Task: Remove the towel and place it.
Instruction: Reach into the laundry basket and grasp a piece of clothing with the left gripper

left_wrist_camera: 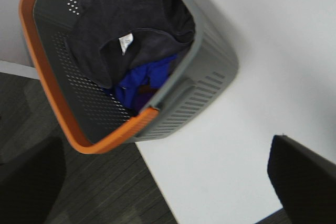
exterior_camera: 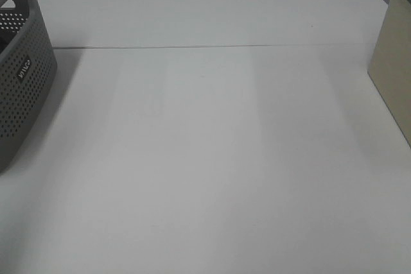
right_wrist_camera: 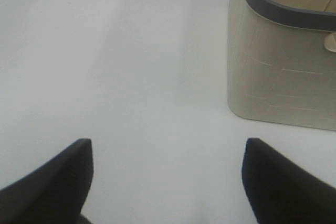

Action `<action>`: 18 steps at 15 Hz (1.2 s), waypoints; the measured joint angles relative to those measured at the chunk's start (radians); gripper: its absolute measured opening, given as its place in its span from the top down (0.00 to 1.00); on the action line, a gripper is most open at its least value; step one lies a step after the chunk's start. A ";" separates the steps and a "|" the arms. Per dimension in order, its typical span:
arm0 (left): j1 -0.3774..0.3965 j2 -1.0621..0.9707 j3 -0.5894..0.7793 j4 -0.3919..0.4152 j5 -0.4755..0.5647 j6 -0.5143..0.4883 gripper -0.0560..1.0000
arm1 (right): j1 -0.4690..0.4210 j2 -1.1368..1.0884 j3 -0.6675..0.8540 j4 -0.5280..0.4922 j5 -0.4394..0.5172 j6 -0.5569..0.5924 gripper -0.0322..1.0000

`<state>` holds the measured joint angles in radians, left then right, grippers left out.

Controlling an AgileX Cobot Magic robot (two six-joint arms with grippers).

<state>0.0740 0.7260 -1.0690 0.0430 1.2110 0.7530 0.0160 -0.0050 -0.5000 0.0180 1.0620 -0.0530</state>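
The dark charcoal-grey towel (left_wrist_camera: 131,19) lies crumpled inside the grey perforated basket (left_wrist_camera: 210,77), which has an orange rim. A white label shows on the towel. A blue cloth (left_wrist_camera: 139,80) lies under it. In the exterior high view only part of the basket (exterior_camera: 26,94) shows at the left edge, and the towel is hidden there. My left gripper (left_wrist_camera: 163,148) is open and empty, above and apart from the basket. My right gripper (right_wrist_camera: 169,145) is open and empty over the white table. Neither gripper shows in the exterior high view.
A beige bin (right_wrist_camera: 278,77) stands on the table near my right gripper, at the right edge of the exterior high view (exterior_camera: 395,62). The white table (exterior_camera: 205,158) has a seam across its far part. Dark floor shows beyond the table edge beside the basket.
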 joint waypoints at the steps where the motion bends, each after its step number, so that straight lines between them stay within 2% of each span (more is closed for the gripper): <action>1: 0.000 0.111 -0.099 0.032 0.004 0.042 0.01 | 0.000 0.000 0.000 0.000 0.000 0.000 0.24; 4: 0.000 0.426 -0.347 0.130 0.003 0.121 0.01 | 0.000 0.000 0.000 0.000 0.000 0.000 0.24; 7: 0.001 0.718 -0.504 0.220 0.001 0.207 0.01 | 0.000 0.000 0.000 0.000 0.000 0.000 0.24; 12: 0.060 1.029 -0.541 0.266 -0.064 0.288 0.01 | 0.000 0.000 0.000 0.000 0.000 0.000 0.24; 13: 0.067 1.136 -0.541 0.301 -0.117 0.303 0.01 | 0.000 0.000 0.000 0.000 0.000 0.000 0.24; 18: 0.069 1.275 -0.550 0.343 -0.242 0.305 0.02 | 0.000 0.000 0.000 0.000 0.000 0.000 0.24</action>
<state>0.1430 2.0010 -1.6190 0.3860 0.9690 1.0580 0.0160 -0.0050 -0.5000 0.0180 1.0620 -0.0530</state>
